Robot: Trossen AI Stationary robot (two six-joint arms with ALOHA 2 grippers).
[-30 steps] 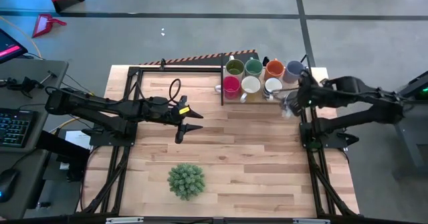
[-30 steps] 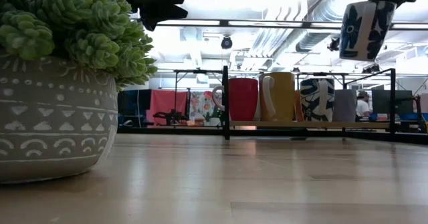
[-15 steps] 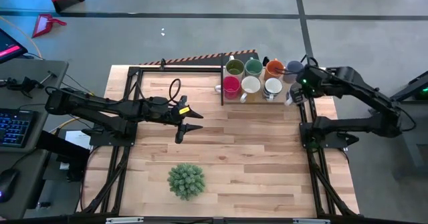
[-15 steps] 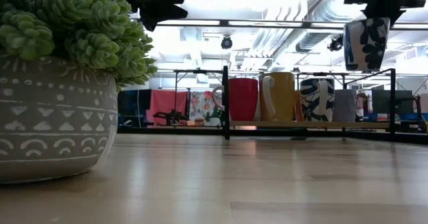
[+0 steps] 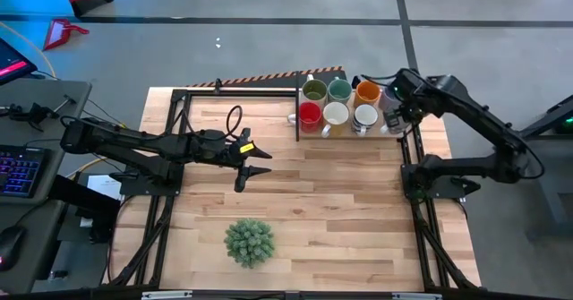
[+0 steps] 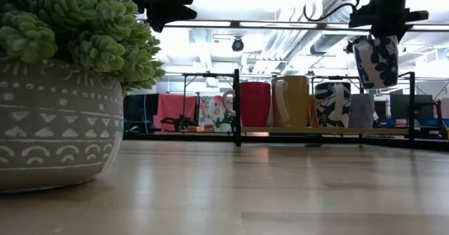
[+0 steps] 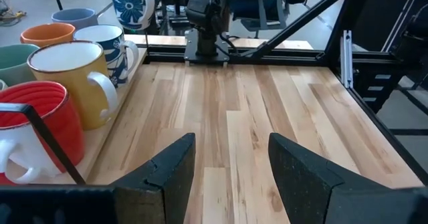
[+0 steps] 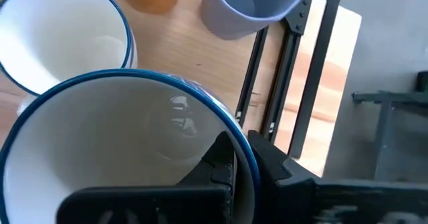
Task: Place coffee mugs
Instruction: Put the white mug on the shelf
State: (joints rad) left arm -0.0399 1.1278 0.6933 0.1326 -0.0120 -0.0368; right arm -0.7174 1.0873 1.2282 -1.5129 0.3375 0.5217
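Note:
Several coffee mugs stand in a dark-framed rack (image 5: 298, 103) at the table's far side: olive green (image 5: 313, 90), teal (image 5: 338, 90), orange (image 5: 367, 91), red (image 5: 310, 114) and two white ones (image 5: 336, 114). My right gripper (image 5: 398, 112) hangs over the rack's right end, shut on a white mug with a dark blue flower pattern (image 6: 375, 61). A blue-grey mug (image 8: 254, 3) stands just beyond it. My left gripper (image 7: 231, 164) waits open above the table's middle, holding nothing. My right gripper pinches the flowered mug's blue rim (image 8: 235, 147), one finger (image 8: 219, 162) inside the mug and the other outside. The fingers come from above, slanting steeply down. The mug hangs below them, mouth up and slightly tilted, lifted clear of the rack and the other mugs.
A spiky green plant in a patterned grey pot (image 5: 249, 242) stands near the table's front edge. Black frame rails (image 5: 416, 170) run along the table's left and right sides. Bare wood lies between the plant and the rack.
My right gripper has swung toward the table's far edge and the rack's right end, sinking a little and rolling as it went. The flowered mug has come along, staying clear of the rack, and its tilt has changed.

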